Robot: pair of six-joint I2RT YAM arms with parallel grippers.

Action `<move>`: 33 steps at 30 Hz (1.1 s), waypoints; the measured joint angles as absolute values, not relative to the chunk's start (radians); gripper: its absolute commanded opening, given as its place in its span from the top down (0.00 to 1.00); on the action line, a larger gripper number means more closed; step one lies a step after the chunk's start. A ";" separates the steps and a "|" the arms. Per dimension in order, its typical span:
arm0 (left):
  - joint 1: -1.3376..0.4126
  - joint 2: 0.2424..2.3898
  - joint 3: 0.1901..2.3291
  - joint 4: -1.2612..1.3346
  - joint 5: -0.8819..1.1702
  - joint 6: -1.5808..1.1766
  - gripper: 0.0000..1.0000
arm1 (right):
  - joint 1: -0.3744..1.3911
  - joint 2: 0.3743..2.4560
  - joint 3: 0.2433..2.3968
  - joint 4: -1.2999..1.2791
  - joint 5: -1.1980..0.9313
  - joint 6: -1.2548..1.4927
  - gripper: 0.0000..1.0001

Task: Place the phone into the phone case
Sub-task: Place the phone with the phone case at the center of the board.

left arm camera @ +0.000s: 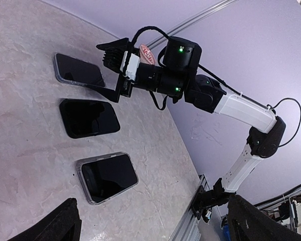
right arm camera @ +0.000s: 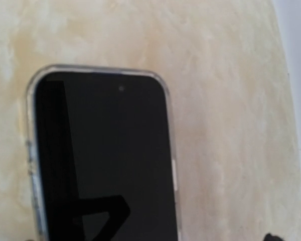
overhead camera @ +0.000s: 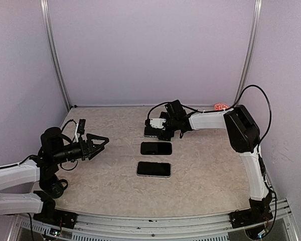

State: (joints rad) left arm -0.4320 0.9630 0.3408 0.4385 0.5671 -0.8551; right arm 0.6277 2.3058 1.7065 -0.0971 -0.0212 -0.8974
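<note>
Three phones lie screen up in a column mid-table. The far one has a clear rim and fills the right wrist view. The middle one is all black. The near one has a clear, silvery rim. The far and near ones look to sit in clear cases; I cannot tell whether the middle one is bare. My right gripper is open low over the far phone's right end, one finger along its near edge and the other beyond it. My left gripper is open and empty, held above the table at the left.
A small red object lies at the back right by the wall. Purple walls close the table at the back and sides. A metal rail runs along the near edge. The right arm's white links reach across the right half.
</note>
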 measured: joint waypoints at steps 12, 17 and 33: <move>-0.430 0.958 0.432 0.281 0.453 -0.740 0.01 | 0.626 2.061 1.520 -0.047 0.068 -0.657 0.01; -0.424 0.951 0.517 0.162 0.298 -0.678 0.01 | 0.625 1.901 1.416 -0.059 0.111 -0.493 0.01; -0.288 1.035 0.687 0.041 -0.057 -0.496 0.01 | 0.293 1.507 1.070 -0.074 -0.017 -0.020 0.00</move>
State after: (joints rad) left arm -0.2878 1.0348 0.6872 0.0414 -0.0570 -0.4965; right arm 0.2932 1.5074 1.0698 -0.0742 -0.0170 -0.0204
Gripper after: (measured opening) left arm 0.989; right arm 0.995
